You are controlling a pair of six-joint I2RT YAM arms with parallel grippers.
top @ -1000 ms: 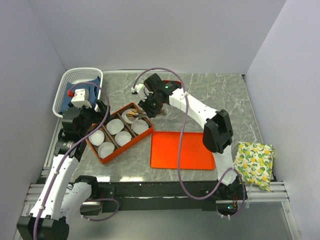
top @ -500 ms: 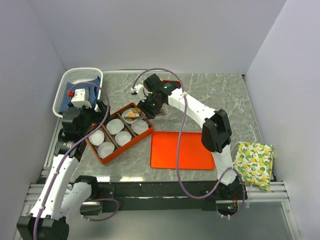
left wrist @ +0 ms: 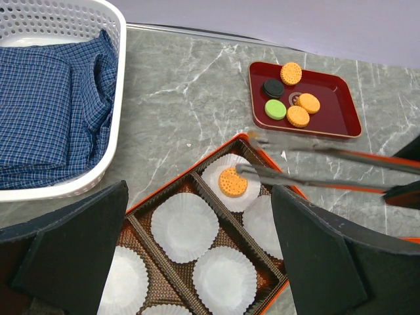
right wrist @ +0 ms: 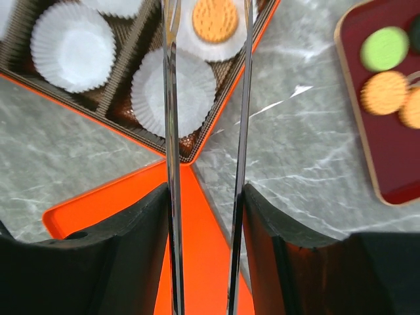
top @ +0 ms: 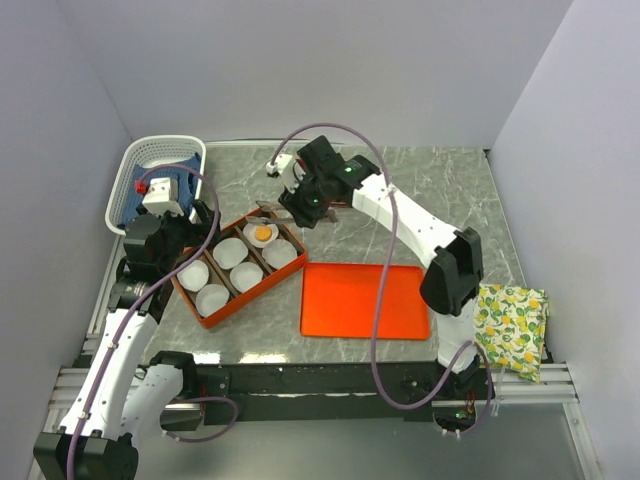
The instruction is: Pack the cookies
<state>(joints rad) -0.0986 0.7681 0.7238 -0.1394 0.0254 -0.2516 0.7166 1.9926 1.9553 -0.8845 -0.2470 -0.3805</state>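
We log our left gripper (left wrist: 198, 197) gaping wide, right gripper (right wrist: 205, 197) pinching tongs (right wrist: 172, 131), tines spread, one orange cookie (right wrist: 215, 18) in a paper cup (right wrist: 210, 51) just past their tips, five cookies (left wrist: 291, 73) on the red tray (right wrist: 390, 154) farther right.

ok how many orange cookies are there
4. One orange cookie lies in a paper cup in the divided box; the other three orange cookies sit on the dark red tray. None looks hidden.

White basket (left wrist: 117, 92) holds a folded blue plaid cloth (left wrist: 46, 111); lemon-print cloth (top: 510, 328) lies far right.
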